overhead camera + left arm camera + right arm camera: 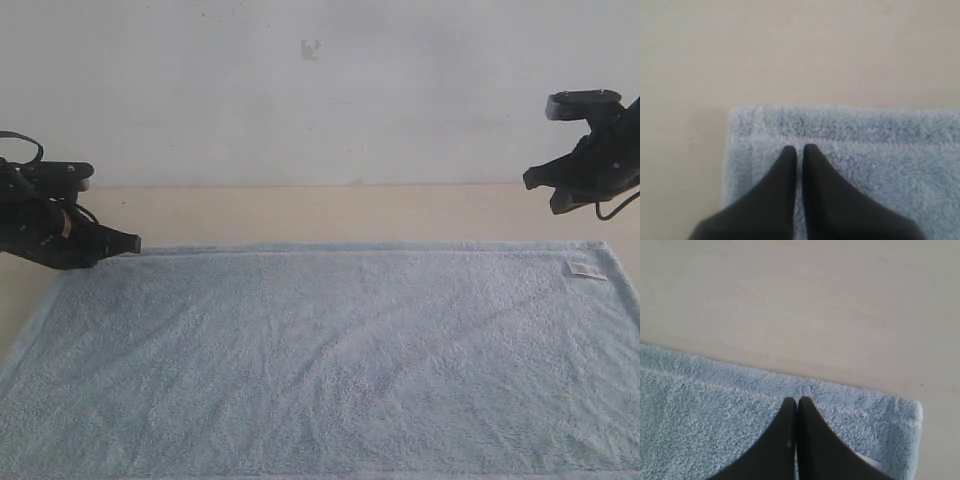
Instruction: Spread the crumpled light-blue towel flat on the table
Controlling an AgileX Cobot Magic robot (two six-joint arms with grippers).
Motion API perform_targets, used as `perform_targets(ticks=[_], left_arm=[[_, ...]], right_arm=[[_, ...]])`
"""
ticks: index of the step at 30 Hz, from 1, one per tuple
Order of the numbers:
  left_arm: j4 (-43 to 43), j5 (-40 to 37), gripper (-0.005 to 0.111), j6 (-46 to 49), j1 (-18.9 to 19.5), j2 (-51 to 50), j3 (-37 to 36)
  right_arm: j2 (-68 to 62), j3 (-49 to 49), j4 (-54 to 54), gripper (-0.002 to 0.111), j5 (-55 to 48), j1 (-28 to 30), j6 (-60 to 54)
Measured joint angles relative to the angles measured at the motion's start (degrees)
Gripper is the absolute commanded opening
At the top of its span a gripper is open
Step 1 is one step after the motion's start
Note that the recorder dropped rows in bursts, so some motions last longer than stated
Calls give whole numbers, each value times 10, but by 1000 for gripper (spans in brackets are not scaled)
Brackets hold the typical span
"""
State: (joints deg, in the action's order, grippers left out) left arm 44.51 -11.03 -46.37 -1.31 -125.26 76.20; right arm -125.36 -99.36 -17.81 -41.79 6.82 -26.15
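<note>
Left tool (132,243): closed, its two dark fingers (780,180) pressed side to side with only a hairline between them and nothing caught there. It sits low at the far-left corner of the towel (330,360), pointing right. From the wrist camera its tips lie over the pile just inside the corner's hem. I cannot tell whether they rest on the cloth or hang just above it.

Right tool (540,190): closed as well, jaws together and empty. It hangs clear above the tabletop (320,212), over the far-right corner of the towel and noticeably higher than the left one. Its wrist camera looks down on the hemmed far edge and the squared corner.

Towel: pale blue and fluffy, spread open as one broad rectangle across the near part of the tabletop. Its far edge runs straight from left to right. A few faint diagonal creases cross the middle, but no folds or bunches show.

Towel edges: the left side slants out of view toward me, and the right side reaches the picture's border. The near hem shows as a thin pale strip at the very front.

Label (587,269): small and white, lying flat on the pile just inside the far-right corner.

Tabletop: pale beige and matte, with a bare band between the towel's far edge and the wall (300,100).

Wall: plain off-white, with one small dark mark (311,49) high up near the middle.
</note>
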Motion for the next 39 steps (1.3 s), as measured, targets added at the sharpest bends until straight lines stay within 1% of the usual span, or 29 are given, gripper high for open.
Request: perform_targets(ticks=[11, 16, 22, 25, 32, 39], left_arm=[[2, -10, 4, 4, 0, -25, 25], [2, -22, 4, 9, 0, -39, 55], [5, -77, 4, 23, 0, -55, 93], [5, -86, 4, 27, 2, -53, 93], [5, -43, 4, 30, 1, 2, 58], [5, -44, 4, 37, 1, 41, 30]], right_arm=[[0, 0, 0, 0, 0, 0, -7], [0, 0, 0, 0, 0, 0, -8], [0, 0, 0, 0, 0, 0, -10], [0, 0, 0, 0, 1, 0, -10], [0, 0, 0, 0, 4, 0, -12], [0, 0, 0, 0, 6, 0, -11]])
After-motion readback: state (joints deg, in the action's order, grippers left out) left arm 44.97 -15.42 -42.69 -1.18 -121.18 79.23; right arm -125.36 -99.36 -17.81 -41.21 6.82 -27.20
